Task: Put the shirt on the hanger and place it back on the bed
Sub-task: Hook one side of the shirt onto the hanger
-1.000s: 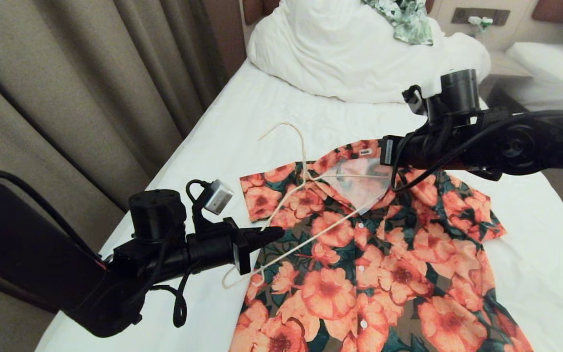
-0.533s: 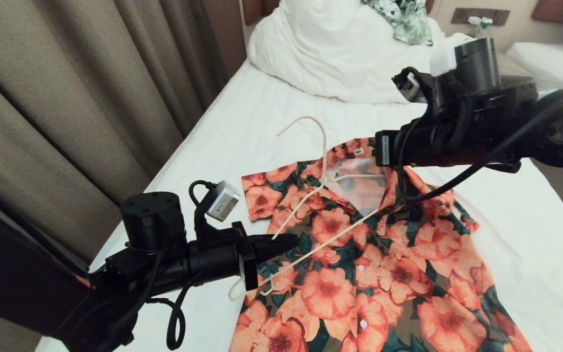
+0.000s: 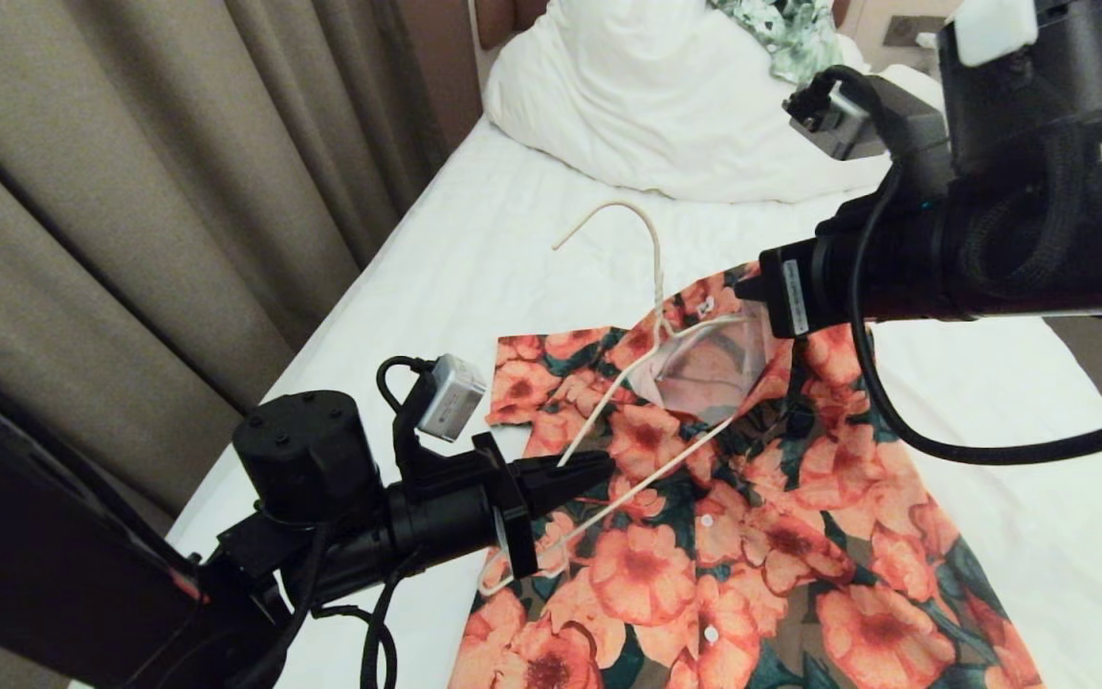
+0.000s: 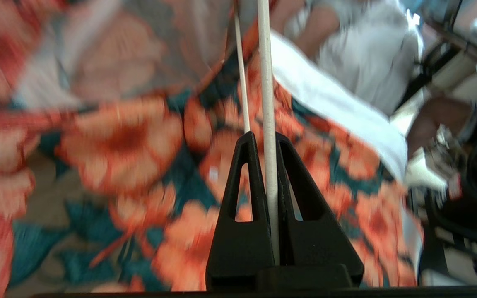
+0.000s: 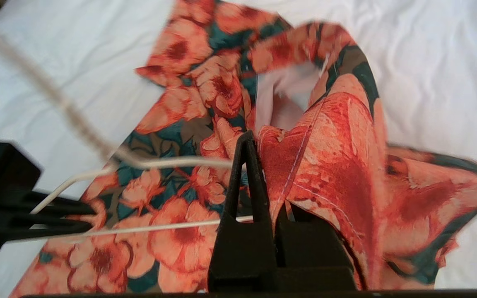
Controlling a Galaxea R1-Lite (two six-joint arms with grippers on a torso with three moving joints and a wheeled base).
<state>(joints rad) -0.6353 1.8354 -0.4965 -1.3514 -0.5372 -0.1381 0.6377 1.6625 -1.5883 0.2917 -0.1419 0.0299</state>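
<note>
The left gripper (image 4: 265,142) was clamped on one slanted arm of the hanger (image 3: 651,287), the wire running between its closed fingers, over the shirt's left front. The right gripper (image 5: 263,149) was pinched shut on the shirt (image 3: 752,536) at the collar, lifting that fabric off the bed (image 3: 474,258). The hanger's far end sat inside the neck opening, its hook pointing up toward the duvet (image 3: 666,105); the rest of the shirt lay on the sheet.
</note>
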